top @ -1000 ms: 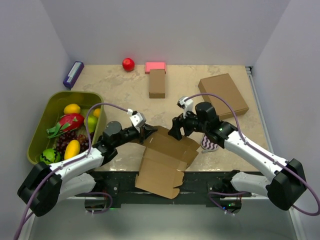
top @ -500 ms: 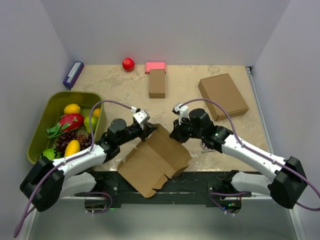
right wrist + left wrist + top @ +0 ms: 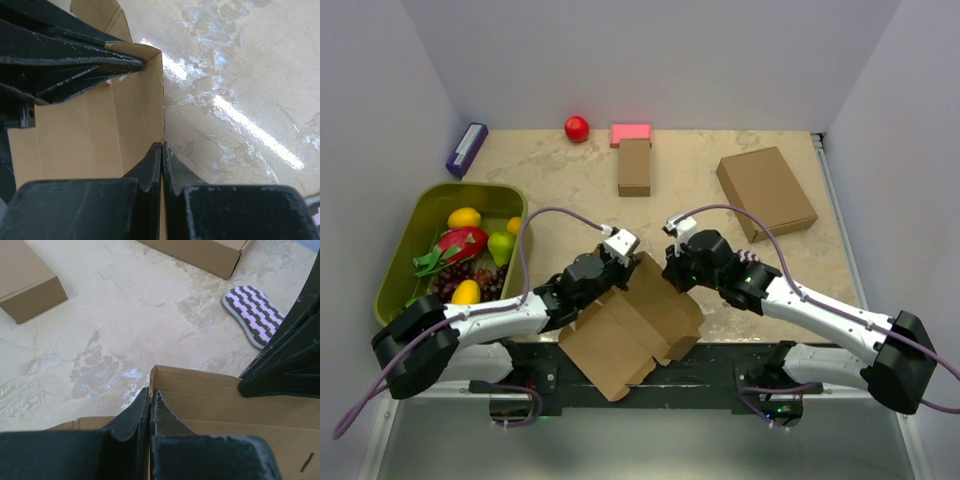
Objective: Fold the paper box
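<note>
The paper box (image 3: 632, 322) is a plain brown die-cut sheet with creases and flaps, partly raised, its lower part hanging past the table's near edge. My left gripper (image 3: 624, 264) is shut on the sheet's upper left edge; in the left wrist view its jaws (image 3: 150, 394) pinch the thin cardboard wall (image 3: 200, 395). My right gripper (image 3: 672, 277) is shut on the upper right edge, and the right wrist view has the closed jaws (image 3: 162, 146) gripping the cardboard panel (image 3: 115, 125). The two grippers stand close together at the sheet's top corner.
A green bin (image 3: 412, 222) of fruit sits at the left. At the back lie a purple case (image 3: 467, 148), a red ball (image 3: 577, 128), a pink block (image 3: 631, 132) and a narrow brown box (image 3: 634, 167). A larger brown box (image 3: 766, 192) lies right. A striped pad (image 3: 252, 315) lies nearby.
My right gripper has closed on the sheet's edge. The left arm moved slightly right with its corner, and the sheet swung leftward between the grippers.
</note>
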